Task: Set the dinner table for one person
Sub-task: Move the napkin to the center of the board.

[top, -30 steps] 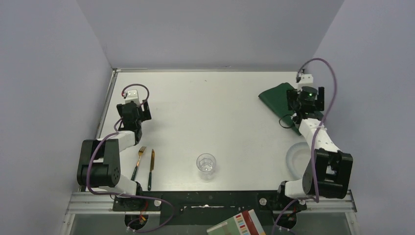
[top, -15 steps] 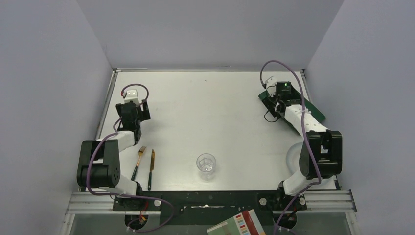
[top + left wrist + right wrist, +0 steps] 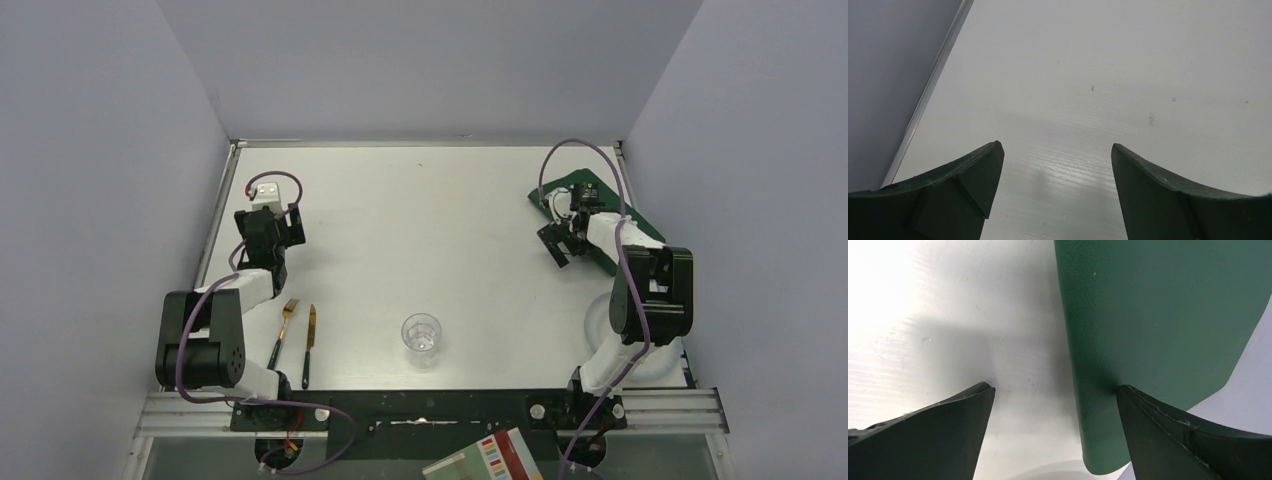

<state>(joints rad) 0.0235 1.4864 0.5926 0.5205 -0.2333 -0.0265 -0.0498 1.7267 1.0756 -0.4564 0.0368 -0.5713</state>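
A: Where is the large flat white rectangular tabletop (image 3: 420, 220) with the thin metal rim?
B: Under both arms. A dark green rectangular placemat (image 3: 1158, 315) lies at its far right.
A: And the right end effector (image 3: 1055, 387)?
B: Spread wide and empty, one finger over the placemat's edge, the other over bare white.
A: The left end effector (image 3: 1055, 145)?
B: Also spread and empty, above bare tabletop near the left rim.
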